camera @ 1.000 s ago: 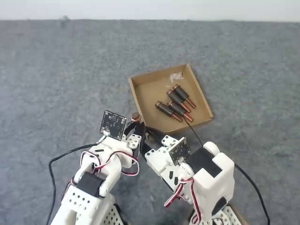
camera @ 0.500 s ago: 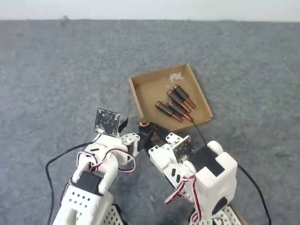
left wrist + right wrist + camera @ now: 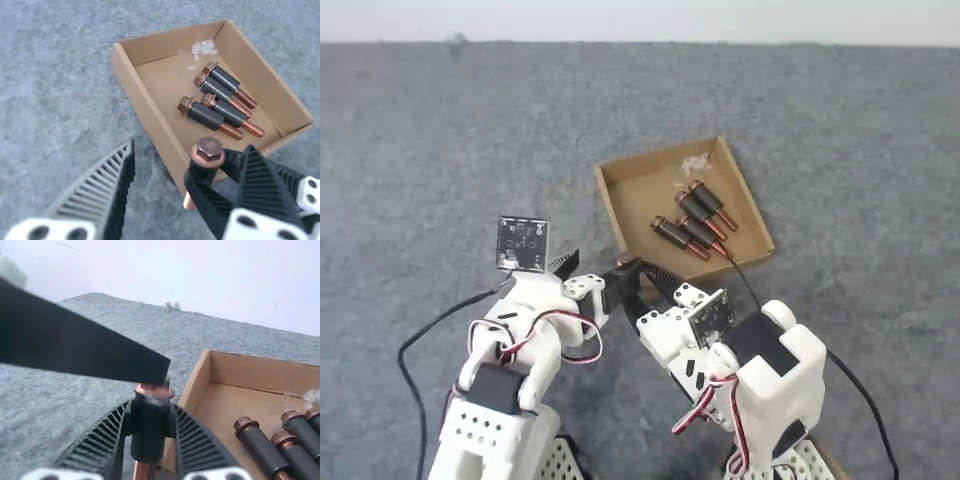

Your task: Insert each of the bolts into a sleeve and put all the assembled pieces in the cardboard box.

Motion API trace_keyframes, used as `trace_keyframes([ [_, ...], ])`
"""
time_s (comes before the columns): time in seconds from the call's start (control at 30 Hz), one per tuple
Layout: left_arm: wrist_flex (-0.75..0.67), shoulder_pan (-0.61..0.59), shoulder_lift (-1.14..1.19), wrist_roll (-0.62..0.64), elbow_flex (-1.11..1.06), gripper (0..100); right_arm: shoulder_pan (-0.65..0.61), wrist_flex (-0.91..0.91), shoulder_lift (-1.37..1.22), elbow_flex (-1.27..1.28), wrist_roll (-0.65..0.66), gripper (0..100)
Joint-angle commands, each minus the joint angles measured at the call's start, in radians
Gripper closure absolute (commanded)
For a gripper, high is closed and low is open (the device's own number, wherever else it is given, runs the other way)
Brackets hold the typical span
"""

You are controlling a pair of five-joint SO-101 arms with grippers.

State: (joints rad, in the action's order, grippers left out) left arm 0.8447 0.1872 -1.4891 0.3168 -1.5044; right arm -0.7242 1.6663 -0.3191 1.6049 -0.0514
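The right gripper (image 3: 632, 272) was closed on an upright bolt (image 3: 207, 153) in its sleeve (image 3: 148, 422), at the low centre of the frame, just outside the lower left corner of the box (image 3: 611, 210). The left gripper (image 3: 189, 150) stood wide open and empty. Four finished pieces (image 3: 693, 222) lay around the middle of the box.

Four assembled pieces (image 3: 212, 116), each a copper-coloured bolt seated in a dark sleeve, are counted inside the one cardboard box (image 3: 142, 100). A fifth piece (image 3: 208, 152) of the same kind is counted between the two fingers (image 3: 110, 435) of the right gripper (image 3: 150, 407), so five bolts and five sleeves are made out in all. One scrap of clear plastic (image 3: 204, 47) is seen in a corner of the box. Two arms are counted at the bench (image 3: 440, 130): one left arm (image 3: 520, 340) and one right arm (image 3: 750, 370).
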Motion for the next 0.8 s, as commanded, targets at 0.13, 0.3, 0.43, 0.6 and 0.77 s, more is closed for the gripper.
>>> trace_keyframes([
  [0.13, -0.044, -0.026, -0.015, 0.04, 0.059, 83, 0.045, -0.002, 0.045, -0.006, 0.012, 99.2],
  [0.3, -0.077, -0.109, -0.015, 0.041, 0.054, 98, 0.056, -0.002, 0.045, -0.006, 0.012, 99.2],
  [0.43, -0.078, -0.199, -0.015, 0.041, 0.005, 99, 0.061, -0.001, 0.048, -0.002, 0.012, 99.2],
  [0.6, -0.081, -0.305, -0.015, 0.041, -0.048, 99, 0.061, 0.007, 0.051, 0.002, 0.012, 99.2],
  [0.77, -0.077, -0.334, -0.015, 0.04, -0.051, 99, 0.11, 0.053, 0.054, -0.005, 0.011, 99.2],
])
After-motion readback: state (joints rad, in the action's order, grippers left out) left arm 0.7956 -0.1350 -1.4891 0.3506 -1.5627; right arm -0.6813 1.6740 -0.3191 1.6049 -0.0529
